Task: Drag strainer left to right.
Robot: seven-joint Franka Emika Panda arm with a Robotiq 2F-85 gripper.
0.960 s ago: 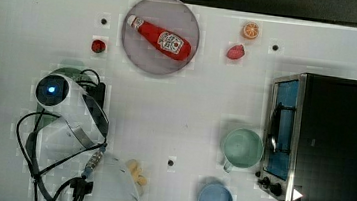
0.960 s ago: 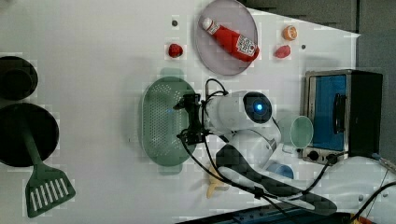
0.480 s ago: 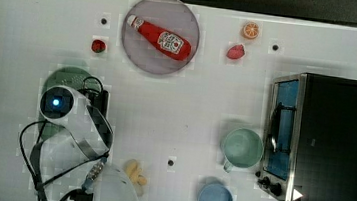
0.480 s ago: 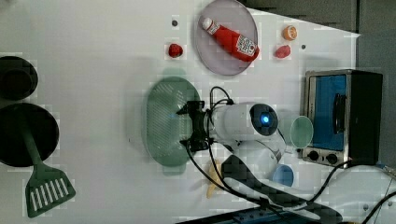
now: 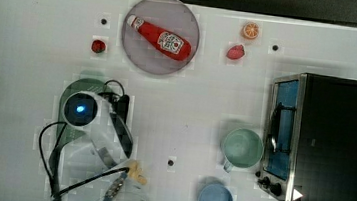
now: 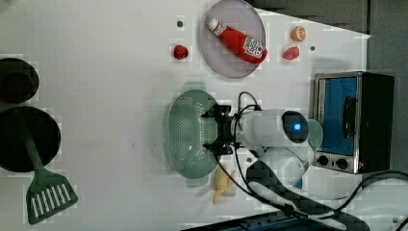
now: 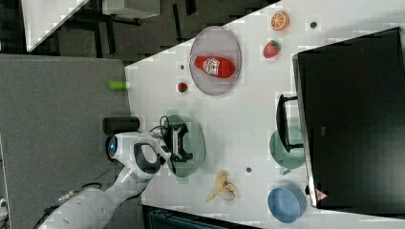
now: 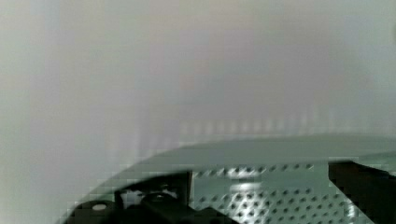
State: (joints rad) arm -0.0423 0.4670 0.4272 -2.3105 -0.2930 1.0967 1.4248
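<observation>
Two spread fingers [image 6: 214,111] inside strainer [image 6: 185,134] rim | top view: arm covers strainer

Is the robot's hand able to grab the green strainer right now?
Probably yes. The gripper hangs right over the strainer, its fingers spread wide above the holey bowl, and nothing sits between them. The banana peel lies off to one side.

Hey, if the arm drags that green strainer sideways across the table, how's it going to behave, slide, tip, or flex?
The strainer looks like thin perforated plastic, so probably light and a little flexible at the rim. It sits wide and shallow on the smooth white table, so it should slide rather than tip. With the open gripper over one side, it may swivel as it's dragged.
</observation>
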